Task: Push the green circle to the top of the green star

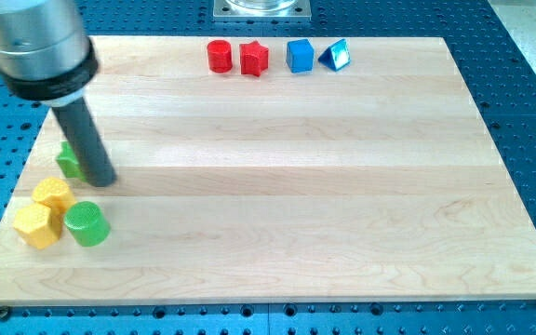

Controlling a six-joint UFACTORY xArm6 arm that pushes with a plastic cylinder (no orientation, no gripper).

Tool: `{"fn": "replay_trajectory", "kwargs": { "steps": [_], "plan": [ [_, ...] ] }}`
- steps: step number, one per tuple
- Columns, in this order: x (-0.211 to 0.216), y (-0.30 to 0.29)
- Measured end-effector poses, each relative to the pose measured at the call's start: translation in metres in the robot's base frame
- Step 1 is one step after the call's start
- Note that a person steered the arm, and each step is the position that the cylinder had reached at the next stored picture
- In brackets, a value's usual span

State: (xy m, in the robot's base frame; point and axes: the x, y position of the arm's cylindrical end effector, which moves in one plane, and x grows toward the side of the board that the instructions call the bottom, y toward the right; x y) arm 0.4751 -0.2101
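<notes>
Wooden board (277, 186) carries two red, two blue, two yellow, two green blocks.

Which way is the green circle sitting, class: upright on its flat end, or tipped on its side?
Upright. The green circle shows its round ridged top face upward, resting flat on the board beside the yellow blocks.

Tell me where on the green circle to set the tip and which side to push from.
Judged from this view: contact the green circle low on its curved wall, on its bottom-right side, pushing up-left toward the green star. My tip is beside the star now; a yellow block sits close on the circle's upper left.
</notes>
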Motion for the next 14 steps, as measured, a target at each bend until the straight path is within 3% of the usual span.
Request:
{"fn": "replay_trajectory", "kwargs": {
  "steps": [1,2,3,5,6,7,8,9,11,12,14],
  "plan": [
    [0.003,0.057],
    [0.087,0.059],
    [0.133,0.042],
    [0.065,0.027],
    [0.119,0.020],
    [0.096,-0.009],
    [0.039,-0.010],
    [0.004,0.007],
    [0.026,0.046],
    [-0.024,0.070],
    [-0.047,0.092]
  ]
}}
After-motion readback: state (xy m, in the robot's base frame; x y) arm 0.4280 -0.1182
